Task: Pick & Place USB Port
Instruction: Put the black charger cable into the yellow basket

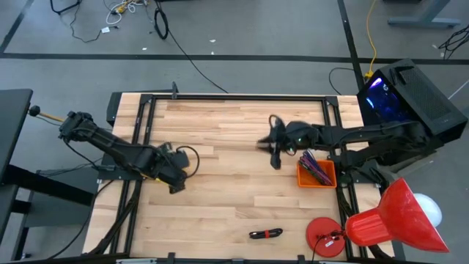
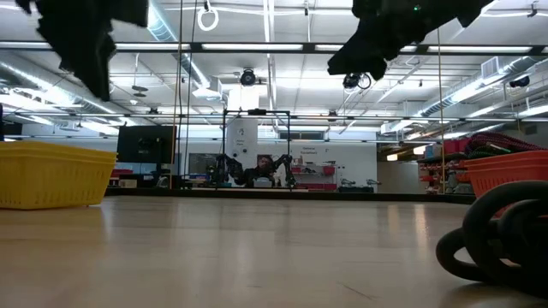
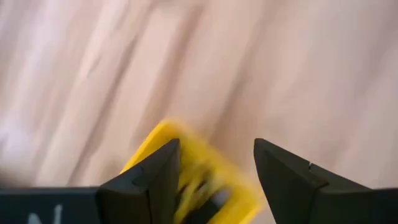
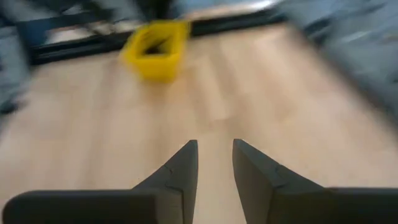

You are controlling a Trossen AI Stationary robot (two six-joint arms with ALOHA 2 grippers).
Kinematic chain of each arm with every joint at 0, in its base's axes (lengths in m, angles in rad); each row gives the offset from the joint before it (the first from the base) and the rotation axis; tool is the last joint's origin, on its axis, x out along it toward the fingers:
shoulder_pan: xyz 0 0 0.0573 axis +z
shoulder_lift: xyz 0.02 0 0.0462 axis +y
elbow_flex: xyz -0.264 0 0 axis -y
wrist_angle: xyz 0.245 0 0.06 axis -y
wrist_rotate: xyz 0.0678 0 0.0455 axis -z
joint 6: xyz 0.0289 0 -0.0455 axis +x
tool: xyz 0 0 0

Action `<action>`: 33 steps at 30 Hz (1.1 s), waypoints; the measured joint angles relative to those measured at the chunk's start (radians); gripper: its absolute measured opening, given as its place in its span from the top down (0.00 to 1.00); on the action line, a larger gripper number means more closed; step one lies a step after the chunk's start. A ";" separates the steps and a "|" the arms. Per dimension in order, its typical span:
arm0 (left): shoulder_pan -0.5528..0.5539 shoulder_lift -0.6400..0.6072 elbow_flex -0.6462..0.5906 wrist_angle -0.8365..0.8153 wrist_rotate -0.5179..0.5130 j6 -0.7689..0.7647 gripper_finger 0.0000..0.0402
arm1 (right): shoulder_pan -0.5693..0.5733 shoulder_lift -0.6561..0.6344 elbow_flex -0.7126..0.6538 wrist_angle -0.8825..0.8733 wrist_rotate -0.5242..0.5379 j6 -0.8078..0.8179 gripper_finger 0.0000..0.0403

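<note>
The left end effector hovers released above the yellow bin; the right end effector, empty with fingers parted, hangs mid-tabletop beside the orange bin.

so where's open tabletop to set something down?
Bare wood spans the middle between the left gripper and right gripper, plus the far strip and near-left corner. Crowded on the right: orange bin, black cable, red disc.
</note>
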 joint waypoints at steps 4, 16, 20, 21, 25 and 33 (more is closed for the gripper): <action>-0.013 0.000 0.002 0.214 -0.002 0.128 0.48 | 0.079 0.020 -0.056 0.001 -0.185 0.111 0.74; -0.013 0.000 0.002 0.338 -0.133 0.239 0.48 | 0.513 0.156 -0.116 0.173 -0.140 0.583 0.74; -0.013 0.000 0.002 0.351 -0.138 0.257 0.48 | 0.593 0.260 -0.116 0.204 -0.112 0.715 0.74; -0.013 0.000 0.002 0.352 -0.138 0.257 0.48 | 0.606 0.289 -0.116 0.228 -0.112 0.737 0.74; -0.013 0.000 0.002 0.358 -0.138 0.275 0.48 | 0.639 0.383 -0.099 0.283 -0.120 0.774 0.74; -0.013 0.000 0.002 0.366 -0.137 0.275 0.48 | 0.655 0.481 -0.077 0.259 -0.180 0.801 0.74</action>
